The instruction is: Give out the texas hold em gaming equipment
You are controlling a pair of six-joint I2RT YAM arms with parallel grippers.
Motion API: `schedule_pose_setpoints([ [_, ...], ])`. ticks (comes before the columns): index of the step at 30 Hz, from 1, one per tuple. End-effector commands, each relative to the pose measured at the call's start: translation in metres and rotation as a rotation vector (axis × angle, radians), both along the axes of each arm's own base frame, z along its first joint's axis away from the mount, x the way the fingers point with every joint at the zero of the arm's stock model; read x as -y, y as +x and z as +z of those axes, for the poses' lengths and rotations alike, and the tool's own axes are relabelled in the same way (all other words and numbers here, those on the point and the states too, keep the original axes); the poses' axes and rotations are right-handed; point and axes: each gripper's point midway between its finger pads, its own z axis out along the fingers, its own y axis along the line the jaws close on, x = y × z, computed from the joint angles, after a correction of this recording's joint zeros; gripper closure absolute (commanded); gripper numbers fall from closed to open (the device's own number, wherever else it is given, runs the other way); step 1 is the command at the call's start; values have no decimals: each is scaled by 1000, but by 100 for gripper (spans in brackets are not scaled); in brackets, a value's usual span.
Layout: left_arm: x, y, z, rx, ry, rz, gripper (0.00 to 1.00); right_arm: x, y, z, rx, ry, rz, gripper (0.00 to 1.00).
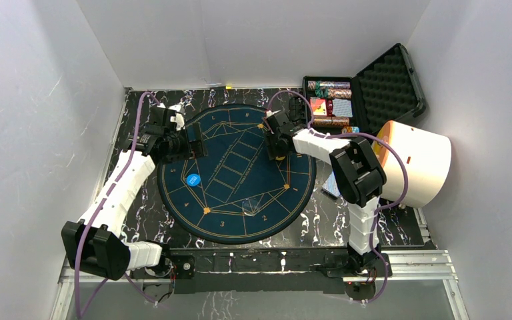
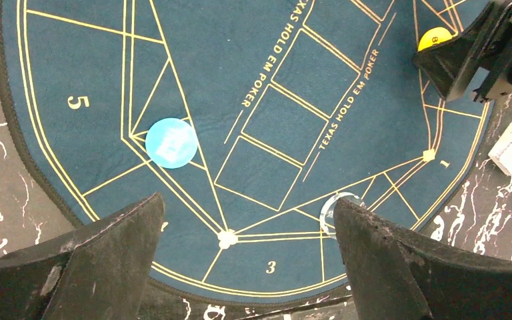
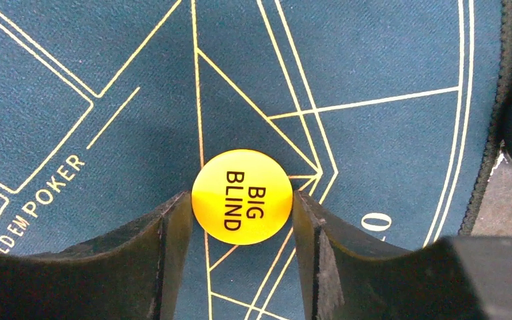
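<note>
Right wrist view: yellow disc (image 3: 243,197) reading BIG BLIND, pinched edge to edge by right gripper (image 3: 243,208), both fingers touching it; lifted or resting on mat (image 3: 373,53), cannot tell. From left wrist, half hidden behind that gripper. Left gripper (image 2: 248,220) spread wide above mat, holding nothing; blue disc (image 2: 171,143) flat ahead of one finger, untouched, print blurred. Clear round thing (image 2: 339,203) beside other finger, hard to make out.
</note>
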Motion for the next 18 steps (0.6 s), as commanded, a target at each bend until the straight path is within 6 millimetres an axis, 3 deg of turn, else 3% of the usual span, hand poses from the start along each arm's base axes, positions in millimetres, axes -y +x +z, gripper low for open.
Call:
schedule_pose_setpoints([
  [1, -9, -18, 0, -39, 35, 18, 1, -7, 7, 11, 17, 23, 19, 30],
  [5, -27, -26, 2, -65, 118, 53, 2, -6, -1, 29, -4, 34, 3, 9],
  [7, -39, -30, 3, -77, 168, 83, 2, -5, -9, 53, 12, 66, -14, 4],
  [9, -56, -32, 3, -97, 216, 133, 2, -16, -25, 75, 22, 143, 15, 2],
  [14, -94, -30, 0, -129, 213, 289, 2, -65, -95, 122, -1, 338, 204, 2],
  [18, -132, -5, -15, -140, 181, 372, 2, -91, -146, 136, -8, 429, 374, 2],
])
